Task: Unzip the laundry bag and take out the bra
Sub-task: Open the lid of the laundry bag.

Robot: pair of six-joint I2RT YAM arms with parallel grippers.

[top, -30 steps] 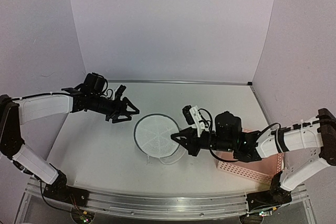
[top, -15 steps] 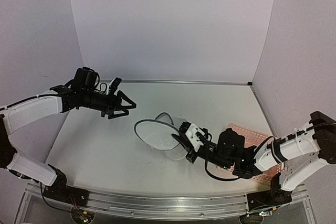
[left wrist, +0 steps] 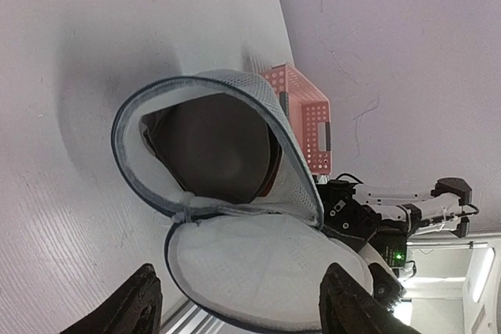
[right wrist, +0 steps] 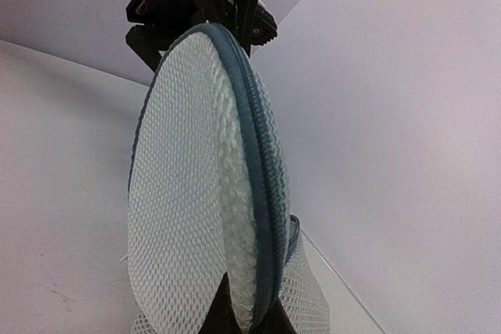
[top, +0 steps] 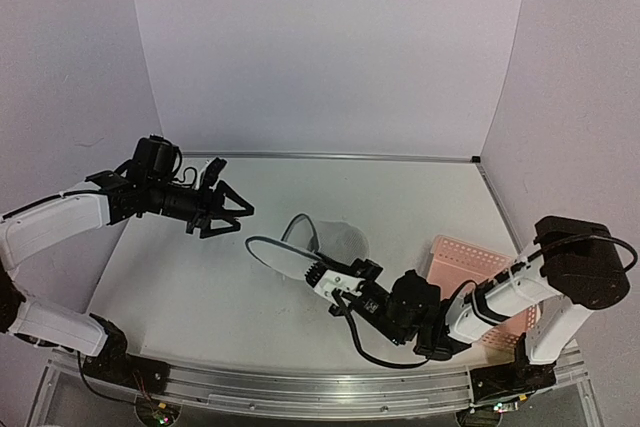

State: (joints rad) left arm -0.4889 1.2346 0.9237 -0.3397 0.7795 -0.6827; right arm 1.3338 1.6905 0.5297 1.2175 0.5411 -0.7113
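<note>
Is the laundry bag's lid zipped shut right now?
No, the left wrist view shows the lid swung away from the laundry bag, leaving its mouth wide open.

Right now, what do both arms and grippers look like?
Left arm and right arm: white shells over the long links, black joints and wrists. Left gripper and right gripper: black, with tapered fingers. A black cable loops under the right wrist.
</note>
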